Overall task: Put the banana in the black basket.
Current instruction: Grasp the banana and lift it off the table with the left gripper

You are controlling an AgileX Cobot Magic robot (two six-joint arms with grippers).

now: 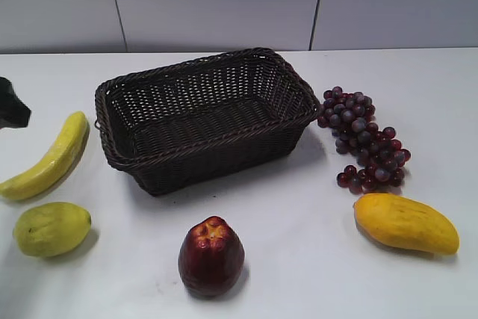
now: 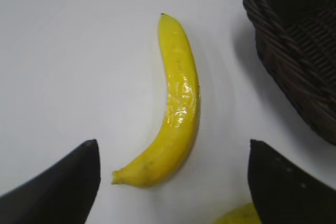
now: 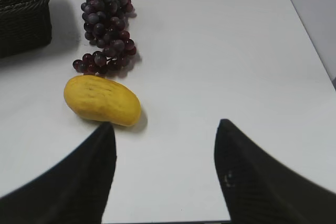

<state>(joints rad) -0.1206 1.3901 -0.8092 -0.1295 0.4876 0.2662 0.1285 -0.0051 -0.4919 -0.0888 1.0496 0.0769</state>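
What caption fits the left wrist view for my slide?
Open left gripper above the banana lying on the white table, beside the black basket.

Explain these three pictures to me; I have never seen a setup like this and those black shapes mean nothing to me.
This is a two-armed robot at a white table. One picture looks at the table from the front; the other two come from cameras on each wrist. The black shapes are each hand's two fingers, spread apart. The left hand hovers open over the banana, holding nothing. The right hand is open near the mango and grapes. An empty black basket sits in the middle, with a lemon-like fruit and a dark red fruit in front. Nothing is held.
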